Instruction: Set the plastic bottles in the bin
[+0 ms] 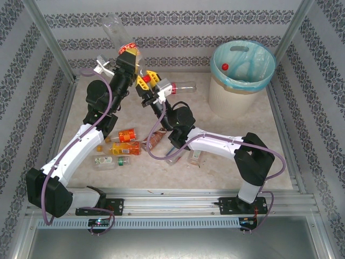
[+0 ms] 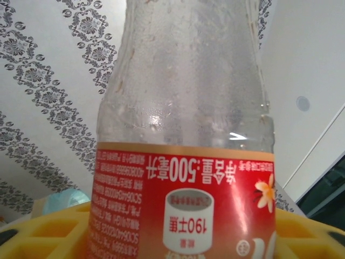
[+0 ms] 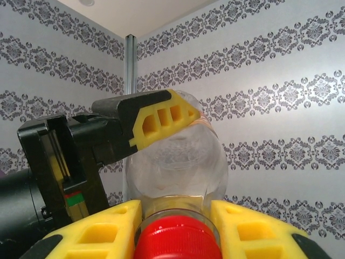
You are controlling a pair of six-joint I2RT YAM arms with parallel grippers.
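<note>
Clear red-labelled plastic bottle (image 2: 183, 97) slants aloft, left tool (image 1: 128, 54) clamped on its labelled body, right tool (image 3: 176, 208) clamped at its red cap (image 3: 178, 240).

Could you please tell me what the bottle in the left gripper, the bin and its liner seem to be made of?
The bottle looks like thin clear plastic, faintly cloudy, with bright glints; its red label seems a glossy printed film. The bin looks like matte cream plastic, though that is uncertain from above. Its liner is thin, translucent blue film, wrinkled over the rim.
</note>
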